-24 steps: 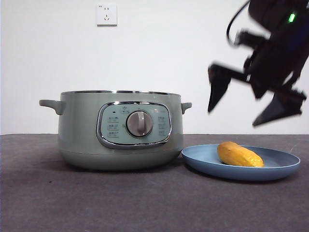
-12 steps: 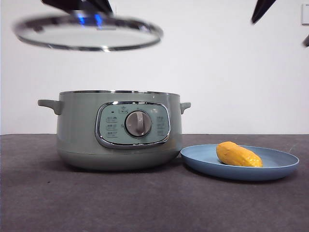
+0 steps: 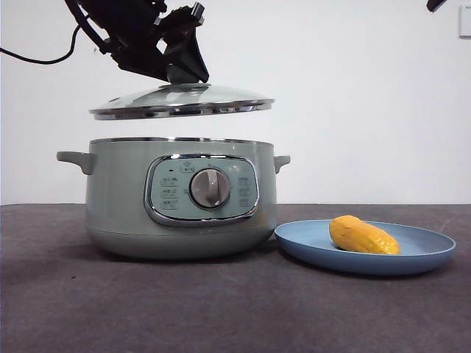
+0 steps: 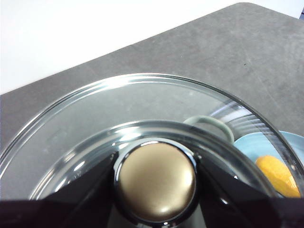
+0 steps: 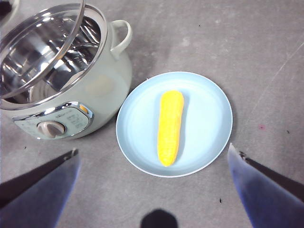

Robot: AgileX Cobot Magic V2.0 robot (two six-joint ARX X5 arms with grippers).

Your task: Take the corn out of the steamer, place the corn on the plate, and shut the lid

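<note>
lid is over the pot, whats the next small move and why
Probably lower the lid straight down onto the steamer. The left gripper holds it by the knob, hanging just above the open rim and roughly centred, not yet touching. The corn already lies on the plate, and the right gripper is open and well above, so only closing remains.

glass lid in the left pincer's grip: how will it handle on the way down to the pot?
The glass lid is probably rigid yet breakable, so it wants a gentle landing. Held only by its knob in the left pincer, it hangs slightly tilted over the steamer and may rock.
</note>
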